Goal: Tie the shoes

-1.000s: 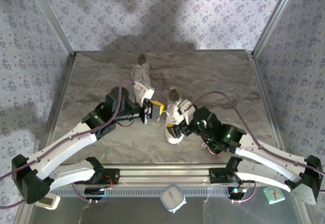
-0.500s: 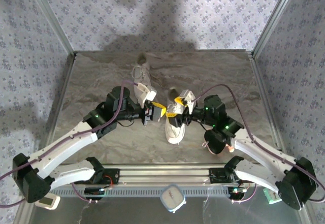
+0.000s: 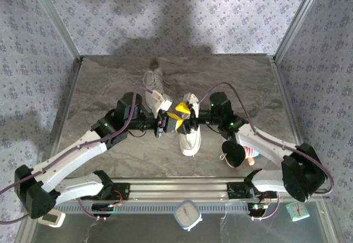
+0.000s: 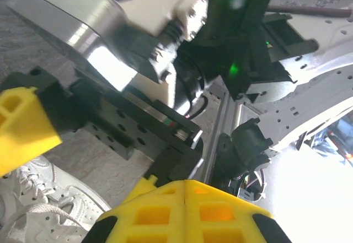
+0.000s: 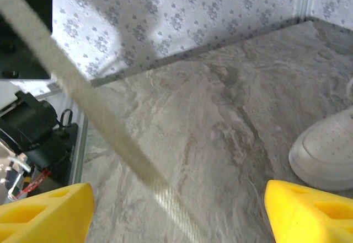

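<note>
Two white shoes lie on the marble table [image 3: 105,77]: one far back [image 3: 154,80], one in the middle [image 3: 191,138] with its toe toward me. My left gripper [image 3: 174,123] hovers just left of the middle shoe, its yellow fingertips [image 4: 185,190] pressed shut. A taut white lace [image 5: 99,122] runs slanting from its side through the gap of my right gripper [image 5: 176,212]. That right gripper [image 3: 185,116] faces the left one, open, its fingers [image 5: 44,215] wide on both sides of the lace. The shoe's toe [image 5: 325,155] and its laces [image 4: 33,204] show at the views' edges.
A small black-and-pink plush toy [image 3: 238,154] lies near the right arm's forearm. The metal rail [image 3: 176,190] with both arm bases runs along the near edge. Patterned walls [image 3: 182,17] close the table at back and sides.
My right gripper has swung up and left from over the middle shoe to face the left gripper, its jaws narrowing a little. The left gripper edged right and stayed shut.
</note>
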{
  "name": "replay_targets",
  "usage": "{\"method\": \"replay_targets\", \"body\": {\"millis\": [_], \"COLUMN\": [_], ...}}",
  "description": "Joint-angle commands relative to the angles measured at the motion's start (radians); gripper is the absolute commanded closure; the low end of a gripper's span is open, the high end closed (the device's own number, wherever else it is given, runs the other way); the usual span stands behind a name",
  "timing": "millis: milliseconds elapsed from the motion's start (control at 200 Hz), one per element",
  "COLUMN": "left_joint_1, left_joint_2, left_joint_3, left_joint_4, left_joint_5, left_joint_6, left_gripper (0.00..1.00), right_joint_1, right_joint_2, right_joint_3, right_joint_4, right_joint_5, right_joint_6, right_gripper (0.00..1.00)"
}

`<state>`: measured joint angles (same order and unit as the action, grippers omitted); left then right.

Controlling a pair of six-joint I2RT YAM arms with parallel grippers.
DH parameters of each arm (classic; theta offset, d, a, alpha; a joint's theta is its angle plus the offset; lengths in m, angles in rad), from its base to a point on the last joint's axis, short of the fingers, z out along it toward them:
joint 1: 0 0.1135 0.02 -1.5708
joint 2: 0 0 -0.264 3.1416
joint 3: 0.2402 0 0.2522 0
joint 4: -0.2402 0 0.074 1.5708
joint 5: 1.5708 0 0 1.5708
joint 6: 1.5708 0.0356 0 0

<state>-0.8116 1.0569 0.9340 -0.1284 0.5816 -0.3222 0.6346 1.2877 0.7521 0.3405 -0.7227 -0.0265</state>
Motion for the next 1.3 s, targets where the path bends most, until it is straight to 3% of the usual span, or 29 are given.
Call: {"method": "replay_targets", "body": {"millis": [0, 180, 435, 495, 675, 775, 914, 984, 1069, 1299], "left_joint_1": [0.003, -0.003, -0.006, -0.005, 0.003, 0.011, 0.021, 0.024, 0.027, 0.034], "left_joint_2": [0.0, 0.001, -0.004, -0.006, -0.019, -0.04, -0.066, -0.063, -0.05, -0.052], "left_joint_3": [0.035, 0.032, 0.014, 0.005, -0.028, -0.069, -0.116, -0.127, -0.136, -0.133], "left_joint_4": [0.01, 0.016, 0.009, 0.007, 0.013, 0.045, 0.076, 0.073, 0.071, 0.007], "left_joint_5": [0.035, 0.038, 0.002, -0.024, -0.123, -0.173, -0.218, -0.233, -0.241, -0.321], "left_joint_6": [0.017, 0.013, 0.011, 0.009, -0.011, -0.037, -0.061, -0.06, -0.054, -0.005], "left_gripper": [1.0, 1.0, 1.0, 0.92, 0.44, 0.32, 0.29, 0.38, 0.39, 0.2], "right_joint_1": [0.007, 0.019, 0.018, 0.016, 0.039, 0.052, 0.063, 0.072, 0.082, 0.093], "right_joint_2": [0.038, 0.069, -0.001, -0.033, -0.114, -0.138, -0.165, -0.172, -0.18, -0.186], "right_joint_3": [0.065, 0.118, 0.111, 0.111, 0.114, 0.122, 0.113, 0.111, 0.114, 0.146], "right_joint_4": [0.04, 0.028, -0.001, -0.032, -0.143, -0.199, -0.22, -0.228, -0.24, -0.303], "right_joint_5": [-0.065, -0.076, -0.013, 0.047, 0.219, 0.308, 0.386, 0.398, 0.41, 0.481], "right_joint_6": [-0.014, -0.02, -0.023, -0.02, -0.034, -0.027, 0.001, 0.008, 0.004, 0.001], "right_gripper": [0.21, 0.37, 1.0, 1.0, 1.0, 1.0, 1.0, 1.0, 1.0, 1.0]}}
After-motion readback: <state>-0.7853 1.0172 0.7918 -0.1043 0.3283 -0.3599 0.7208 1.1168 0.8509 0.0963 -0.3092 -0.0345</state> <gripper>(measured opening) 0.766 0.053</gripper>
